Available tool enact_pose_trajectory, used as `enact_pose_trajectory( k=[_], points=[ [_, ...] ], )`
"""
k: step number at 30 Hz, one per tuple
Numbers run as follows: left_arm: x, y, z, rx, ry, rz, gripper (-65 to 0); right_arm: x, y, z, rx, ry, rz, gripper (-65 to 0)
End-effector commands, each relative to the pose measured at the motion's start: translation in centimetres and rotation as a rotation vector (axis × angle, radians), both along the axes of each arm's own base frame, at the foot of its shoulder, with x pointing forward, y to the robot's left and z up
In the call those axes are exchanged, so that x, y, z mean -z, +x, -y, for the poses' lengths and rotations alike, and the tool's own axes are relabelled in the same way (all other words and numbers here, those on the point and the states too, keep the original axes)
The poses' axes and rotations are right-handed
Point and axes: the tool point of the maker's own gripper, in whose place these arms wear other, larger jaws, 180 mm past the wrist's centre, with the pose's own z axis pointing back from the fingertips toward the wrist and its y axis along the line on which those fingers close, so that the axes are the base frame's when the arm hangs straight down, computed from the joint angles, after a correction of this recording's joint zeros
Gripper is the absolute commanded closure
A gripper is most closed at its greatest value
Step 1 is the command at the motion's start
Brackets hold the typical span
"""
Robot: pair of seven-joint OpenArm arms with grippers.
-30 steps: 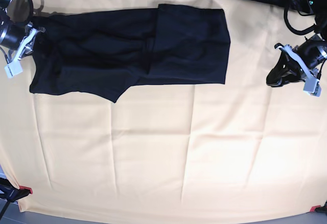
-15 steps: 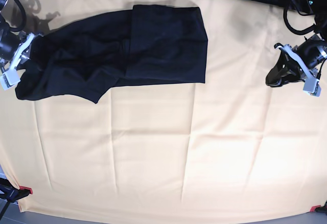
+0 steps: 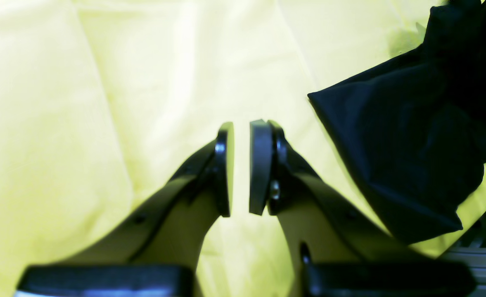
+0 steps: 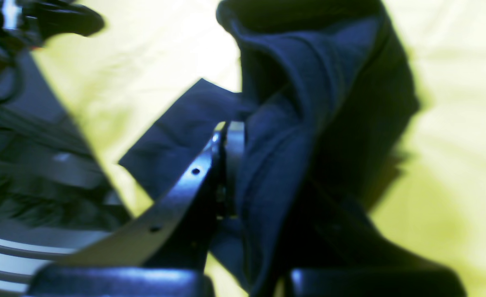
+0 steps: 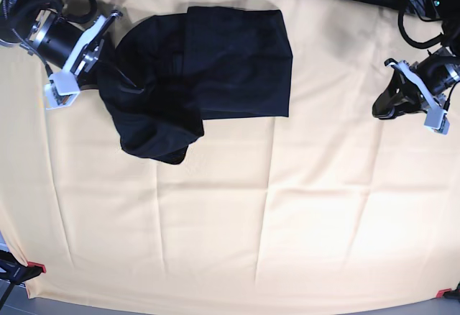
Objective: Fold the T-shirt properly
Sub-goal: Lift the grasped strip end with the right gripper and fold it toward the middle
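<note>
Your right gripper (image 5: 97, 55), at the upper left of the base view, has its fingers pinching the edge of the T-shirt (image 5: 215, 60); the right wrist view shows dark cloth clamped between them, though that view is blurred and you cannot tell how many layers are caught. The shirt lies on the yellow-covered bench (image 5: 230, 221) in the upper part of the base view. Its right portion is flat and roughly rectangular. Its left portion is gathered up by the gripper and droops in a rumpled bulge toward the lower left of the garment.

Your left gripper (image 5: 402, 98) sits at the right edge of the base view, well apart from the shirt. Its fingers are nearly pressed together, with only a slim gap showing and nothing between them; in the left wrist view one corner of the shirt appears off to the right.

You appear to be mid-fold, carrying the left end over the flat half. Next, take the pinched edge across toward the right so it lands square on the flat part, then let go. The sagging bulge will likely need smoothing.
</note>
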Motion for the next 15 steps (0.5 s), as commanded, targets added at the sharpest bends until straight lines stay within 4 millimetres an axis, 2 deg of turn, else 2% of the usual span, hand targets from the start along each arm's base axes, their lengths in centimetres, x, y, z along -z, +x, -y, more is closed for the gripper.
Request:
enact_pose_trajectory(
  k=[1, 4, 12, 15],
  points=[
    [-1.4, 0.4, 0.1, 0.010, -0.007, 0.048, -9.0, -1.3, 0.0, -1.3, -0.029, 0.057, 0.044, 0.0],
    [-1.4, 0.4, 0.0, 0.010, -0.006, 0.047, -9.0, -1.1, -0.6, -4.2, -0.096, 0.105, 0.035, 0.0],
    [-1.4, 0.4, 0.1, 0.010, -0.007, 0.047, -9.0, -1.4, -3.2, -10.2, -0.241, 0.235, -0.019, 0.0],
    [-1.4, 0.4, 0.1, 0.010, -0.007, 0.047, -9.0, -1.1, -3.4, -12.2, -0.270, 0.221, -0.023, 0.0]
  ],
)
